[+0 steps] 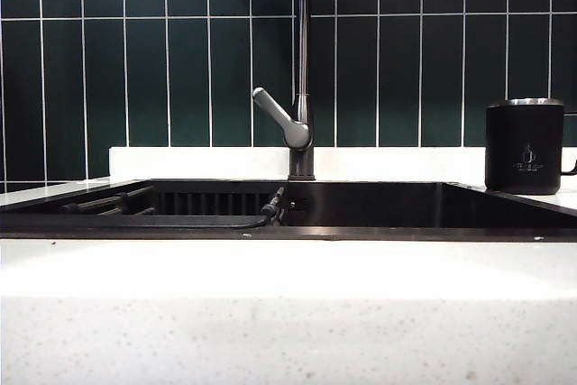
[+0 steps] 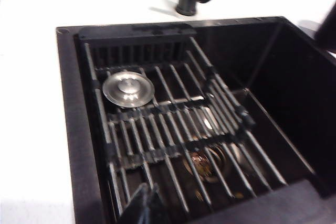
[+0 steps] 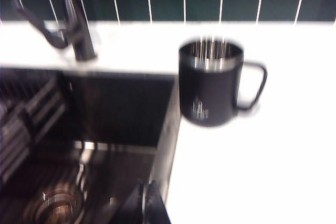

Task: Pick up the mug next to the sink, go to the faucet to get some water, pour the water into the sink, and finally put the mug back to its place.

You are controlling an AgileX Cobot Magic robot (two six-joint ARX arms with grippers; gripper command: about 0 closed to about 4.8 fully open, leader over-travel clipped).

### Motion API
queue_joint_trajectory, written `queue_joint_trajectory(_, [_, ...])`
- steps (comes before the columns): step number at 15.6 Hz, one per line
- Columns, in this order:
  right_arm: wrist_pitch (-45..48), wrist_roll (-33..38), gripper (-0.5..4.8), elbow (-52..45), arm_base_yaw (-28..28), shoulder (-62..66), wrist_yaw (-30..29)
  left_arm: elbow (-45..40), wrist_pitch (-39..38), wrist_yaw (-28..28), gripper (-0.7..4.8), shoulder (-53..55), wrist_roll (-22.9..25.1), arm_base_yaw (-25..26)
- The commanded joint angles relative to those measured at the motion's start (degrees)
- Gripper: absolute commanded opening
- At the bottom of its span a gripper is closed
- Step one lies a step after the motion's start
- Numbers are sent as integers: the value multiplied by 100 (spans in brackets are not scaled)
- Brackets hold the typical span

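White speckled counter [image 1: 288,331] fills the foreground in the exterior view; no arm shows there.

Left side – the wide black rectangular sink [image 1: 388,209] is set in that counter. From the left wrist view, a dark ribbed wire rack [image 2: 173,135] lies inside the basin with a round steel drain stopper [image 2: 128,88] resting on it, and a brass-looking drain [image 2: 207,163] shows beneath the bars. The left gripper [image 2: 147,205] hangs over the near part of the basin, fingers pressed together, holding nothing.

Centre – the tall slim dark-metal faucet [image 1: 303,69] stands behind the basin, its grey lever handle [image 1: 281,118] angled up to the left. No water visible from it.

Right side – the matte black cylindrical mug with steel rim [image 1: 525,146] stands upright on the counter just beside the sink's right edge, loop handle pointing away from the basin. The right gripper [image 3: 144,203] hovers over the sink's edge, well short of the mug, fingers together and empty; this view is blurred.

Step judged: the mug sits in its place with nothing grasped, so either start or finish; I cannot tell which. If picking is next, the right gripper must spread its fingers, advance to the mug and close on its body or handle.
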Motion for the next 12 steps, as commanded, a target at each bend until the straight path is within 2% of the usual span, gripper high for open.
queue_joint_trajectory(1, [-94, 275, 18, 55, 4, -20, -2, -358, 546, -138, -6, -9, -17, -4])
queue_joint_trajectory(3, [-81, 623, 17, 68, 4, -26, -4, -560, 647, -140, -6, -15, 31, -4])
queue_joint_trajectory(4, [-101, 560, -3, 66, 7, -31, 0, -680, 723, -138, -6, -33, 33, -4])
queue_joint_trajectory(7, [-87, -160, -9, 66, 7, -114, 46, -951, 817, -142, -6, -278, 35, -4])
queue_joint_trajectory(12, [-177, -208, -9, -22, 4, -774, 50, -1191, 835, -144, -6, -1241, 33, -4])
